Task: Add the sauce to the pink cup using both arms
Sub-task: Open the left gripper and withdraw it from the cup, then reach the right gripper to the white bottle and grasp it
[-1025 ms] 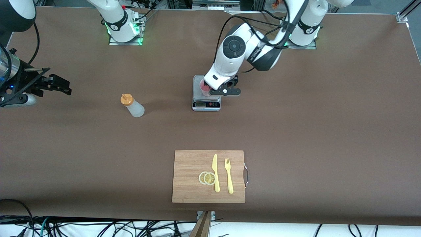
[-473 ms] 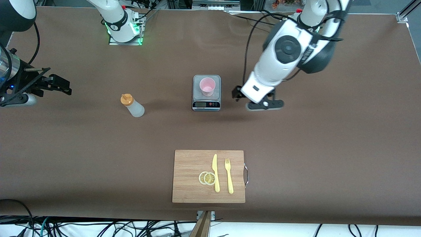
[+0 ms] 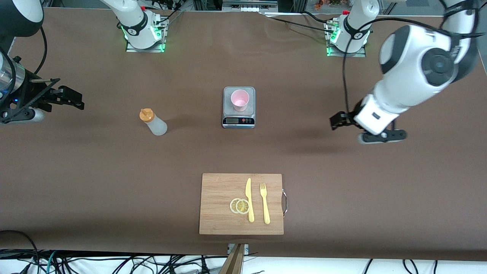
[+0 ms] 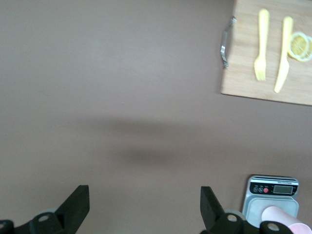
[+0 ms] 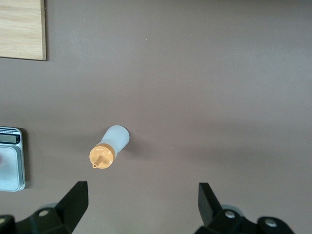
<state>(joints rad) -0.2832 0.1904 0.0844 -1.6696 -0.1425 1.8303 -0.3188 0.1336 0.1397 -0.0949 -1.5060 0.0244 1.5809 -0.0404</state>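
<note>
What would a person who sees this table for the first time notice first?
Probably the pink cup standing on the small scale at the table's middle, with the sauce bottle upright beside it, toward the right arm's end. Nearer the camera, a cutting board holds a yellow knife, fork and lemon slices. Both open grippers, left gripper and right gripper, hang over bare table.

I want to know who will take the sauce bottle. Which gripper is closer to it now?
The right gripper. It hangs open toward the right arm's end of the table, beside the sauce bottle. The left gripper is open past the scale, much farther away.
</note>
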